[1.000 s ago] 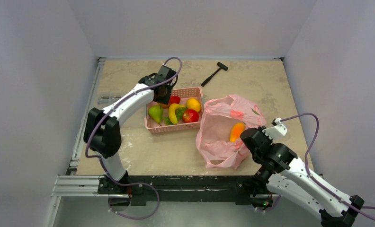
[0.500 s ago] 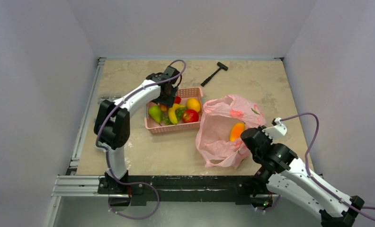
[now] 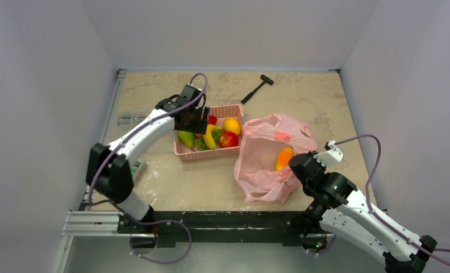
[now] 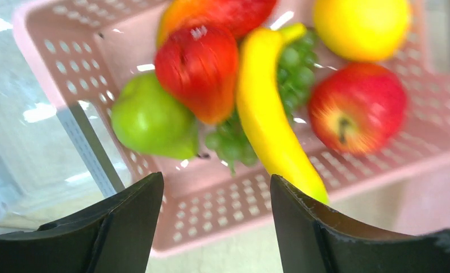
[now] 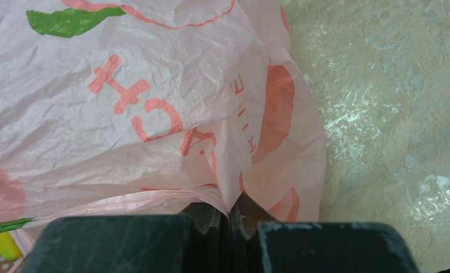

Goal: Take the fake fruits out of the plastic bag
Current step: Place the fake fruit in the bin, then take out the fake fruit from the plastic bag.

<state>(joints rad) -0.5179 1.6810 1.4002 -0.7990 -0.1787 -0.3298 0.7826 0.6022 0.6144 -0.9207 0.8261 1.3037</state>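
Observation:
The pink plastic bag (image 3: pixel 266 162) lies open at the table's right with an orange-yellow oval fruit (image 3: pixel 283 158) inside it. My right gripper (image 3: pixel 296 166) is shut on the bag's near edge; the right wrist view shows a fold of the bag (image 5: pixel 154 102) pinched between its jaws (image 5: pixel 231 213). My left gripper (image 3: pixel 193 119) hovers open over the pink basket (image 3: pixel 208 154) with nothing between its fingers (image 4: pixel 217 227). Below it lie a yellow banana (image 4: pixel 265 114), a red apple (image 4: pixel 356 108), a red-orange fruit (image 4: pixel 200 68) and a yellow round fruit (image 4: pixel 362 20).
A green pear (image 4: pixel 151 119) and a green grape bunch (image 4: pixel 294 62) share the basket (image 4: pixel 58 34). A black hammer (image 3: pixel 257 89) lies at the back of the table. Grey walls close in three sides, and a metal rail runs down the left edge.
The left gripper's jaws have spread wider over the basket, and the left arm's elbow has swung out to the left. The right gripper and the bag have not moved.

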